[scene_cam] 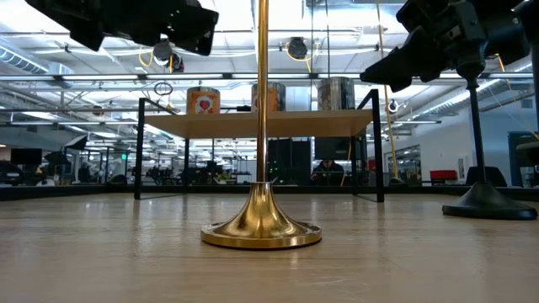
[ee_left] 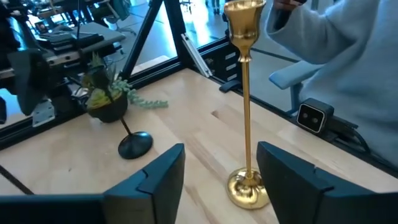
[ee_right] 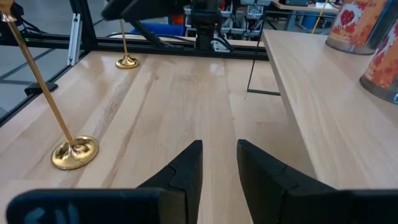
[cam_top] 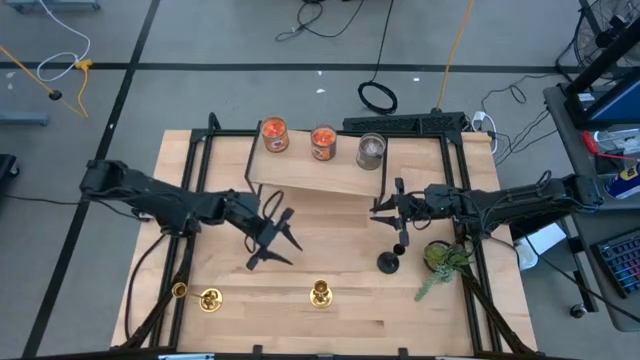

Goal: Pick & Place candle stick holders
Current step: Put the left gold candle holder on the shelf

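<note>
Three holders stand on the table [cam_top: 340, 230], all on the near side of the raised shelf [cam_top: 330, 178] that carries the jar candles [cam_top: 274, 135]. One brass holder [cam_top: 321, 293] is well in front of the shelf's middle, another brass one [cam_top: 208, 299] sits toward the left front corner, and the black holder [cam_top: 389, 262] stands in front of the shelf's right end, just beside a small potted plant [cam_top: 440, 256].

Each looks like stiff metal: a thin tall stem over a flared base, so top-heavy when lifted and quick to tip if knocked sideways. The polished brass is likely slippery, and a round stem can roll between flat fingers. My guess is the best hold is square across the stem, low-to-middle, with the base kept level until it is set down.

Left tool [ee_left: 221, 168] hangs in front of the shelf's left half, jaws spread wide and empty, with the middle brass holder's stem standing free just beyond the gap between them. Right tool [cam_top: 399, 211], in front of the shelf's right end, sits just beside the black holder; its wrist view shows the fingers [ee_right: 186, 165] parted a little with only bare table between them, and the low view puts the black stem just beside it, so a grip there cannot be confirmed.
</note>
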